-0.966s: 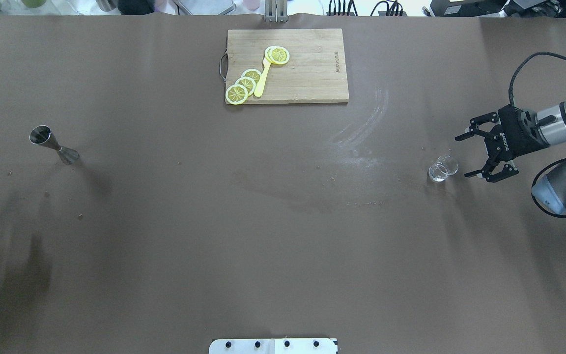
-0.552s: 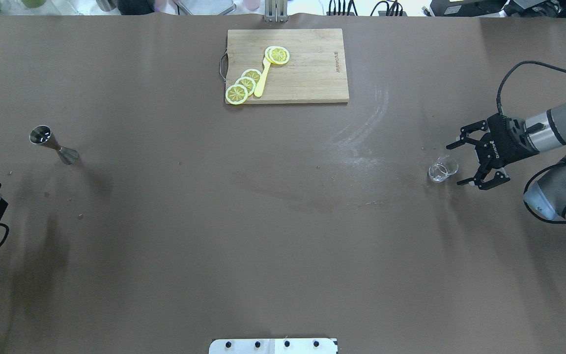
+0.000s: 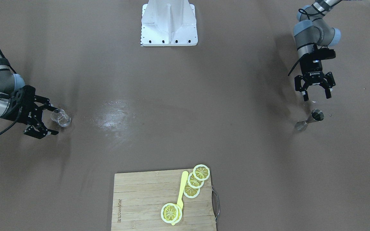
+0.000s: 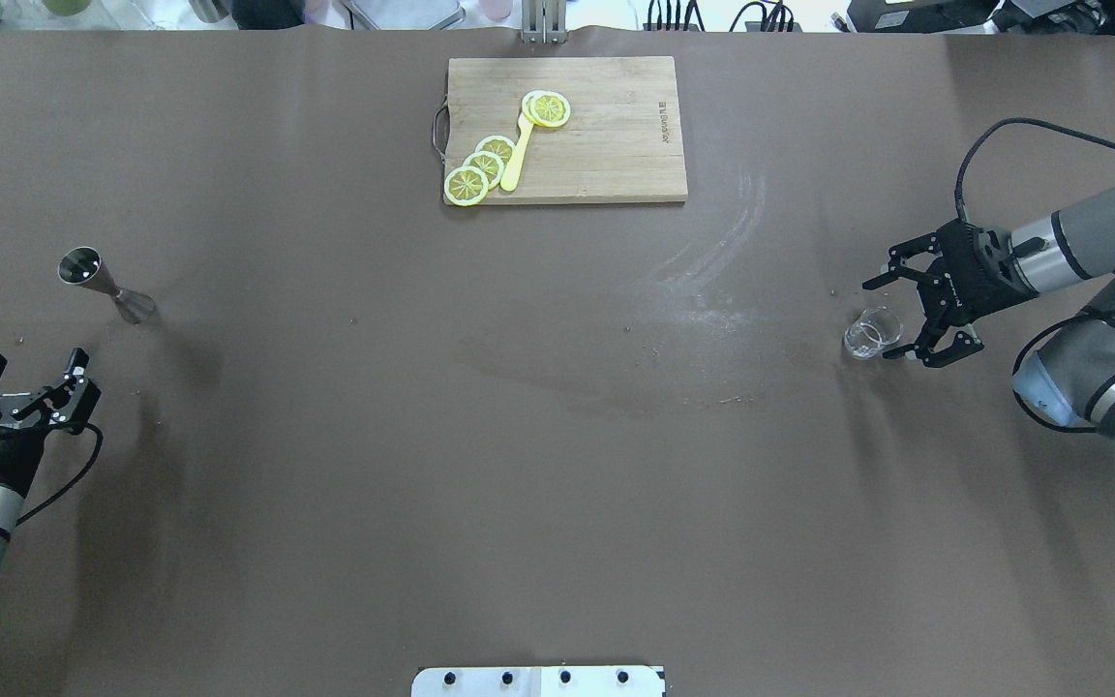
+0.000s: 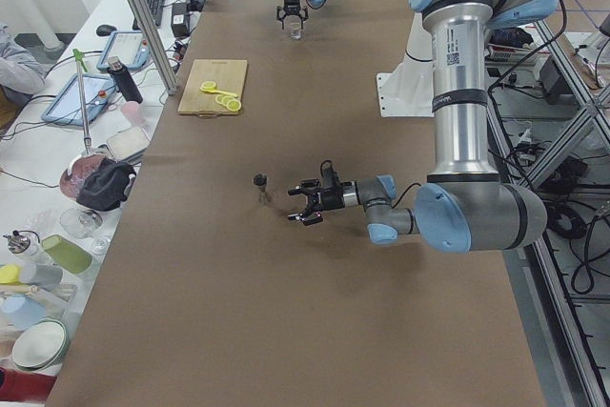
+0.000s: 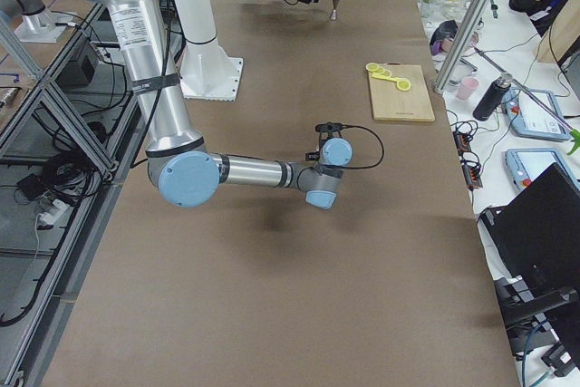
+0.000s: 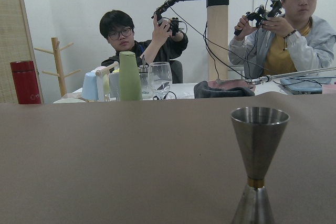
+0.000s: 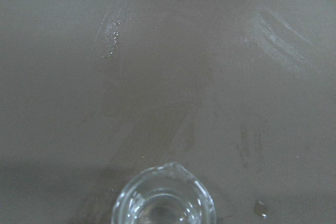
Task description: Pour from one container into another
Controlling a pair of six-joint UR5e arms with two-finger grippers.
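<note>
Both pincers are gaping open: the right pincer (image 4: 877, 321) is sitting with its tips beside the glass (image 4: 872, 332) on the tabletop (image 4: 557, 436), the glass's contents being unclear; the left pincer (image 4: 32, 373) is hovering near the upright jigger (image 4: 105, 283).

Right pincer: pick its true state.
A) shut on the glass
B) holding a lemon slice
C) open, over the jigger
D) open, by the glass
D: the right pincer has its fingers spread, with the glass at their tips, ungripped.

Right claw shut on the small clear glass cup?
No: the right claw is wide open, fingers spread apart at the small clear glass cup.
</note>
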